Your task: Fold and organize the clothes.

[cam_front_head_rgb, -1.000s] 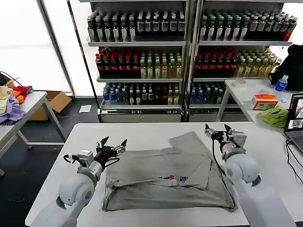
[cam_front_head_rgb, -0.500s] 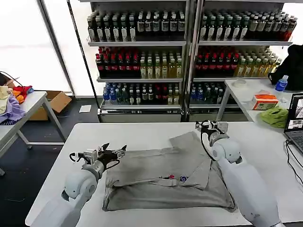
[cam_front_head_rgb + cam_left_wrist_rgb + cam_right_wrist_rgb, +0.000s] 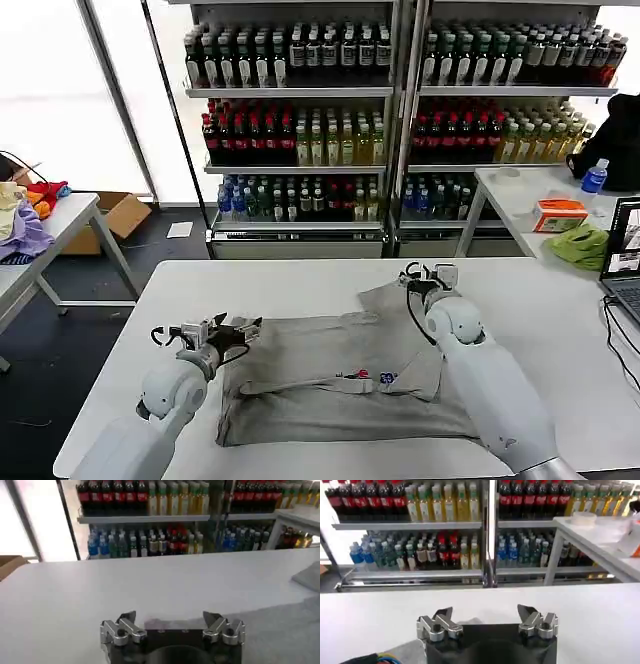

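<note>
Having swung inward to the grey shirt's (image 3: 345,375) far corner, right gripper (image 3: 425,277) spread and empty; left gripper (image 3: 228,328) likewise open at far-left corner, poised for folding.

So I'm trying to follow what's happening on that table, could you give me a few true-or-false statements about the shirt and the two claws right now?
1. The grey shirt lies on the white table. True.
2. The left claw clamps a bottle. False: it is open and holds nothing, at the shirt's far-left corner.
3. The right claw is open. True: its fingers stand spread, by the shirt's far-right corner.
4. The shirt is folded into a neat small square. False: it is spread wide, with one flap turned over.
5. Shelves of drinks bottles stand behind the table. True.
6. The shirt hangs off the table's edge. False: it lies wholly on the top.
</note>
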`<state>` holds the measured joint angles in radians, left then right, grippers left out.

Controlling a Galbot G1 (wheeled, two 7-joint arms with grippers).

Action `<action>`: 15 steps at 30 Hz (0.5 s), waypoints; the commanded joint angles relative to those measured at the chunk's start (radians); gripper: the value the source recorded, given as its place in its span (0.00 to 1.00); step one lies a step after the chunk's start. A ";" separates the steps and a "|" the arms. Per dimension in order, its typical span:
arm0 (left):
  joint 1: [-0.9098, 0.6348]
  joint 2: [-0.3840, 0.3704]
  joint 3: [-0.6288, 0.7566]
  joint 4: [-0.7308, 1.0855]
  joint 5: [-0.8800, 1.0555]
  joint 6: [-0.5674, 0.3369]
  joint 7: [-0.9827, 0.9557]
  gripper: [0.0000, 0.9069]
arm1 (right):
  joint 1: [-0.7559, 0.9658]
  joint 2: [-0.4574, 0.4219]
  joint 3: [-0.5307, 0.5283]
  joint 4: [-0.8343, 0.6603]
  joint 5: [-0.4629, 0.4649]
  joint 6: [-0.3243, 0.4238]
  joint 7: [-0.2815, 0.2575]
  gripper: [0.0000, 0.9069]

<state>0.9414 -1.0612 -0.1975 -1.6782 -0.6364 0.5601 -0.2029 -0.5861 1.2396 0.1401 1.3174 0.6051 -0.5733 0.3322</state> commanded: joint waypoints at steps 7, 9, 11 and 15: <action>0.003 -0.009 -0.001 0.052 0.017 -0.010 0.005 1.00 | -0.004 0.041 -0.011 -0.040 -0.029 -0.004 -0.006 1.00; 0.004 -0.012 -0.001 0.053 0.016 -0.012 0.008 1.00 | -0.006 0.047 -0.012 -0.043 -0.034 -0.004 -0.006 1.00; 0.002 -0.015 0.000 0.065 0.017 -0.014 0.010 1.00 | -0.008 0.053 -0.011 -0.052 -0.043 -0.004 -0.007 1.00; -0.007 -0.015 0.005 0.087 0.016 -0.015 0.011 0.93 | -0.018 0.065 -0.003 -0.062 -0.053 -0.004 -0.008 1.00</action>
<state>0.9414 -1.0766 -0.1975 -1.6287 -0.6241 0.5468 -0.1945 -0.6041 1.2929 0.1366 1.2704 0.5620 -0.5768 0.3257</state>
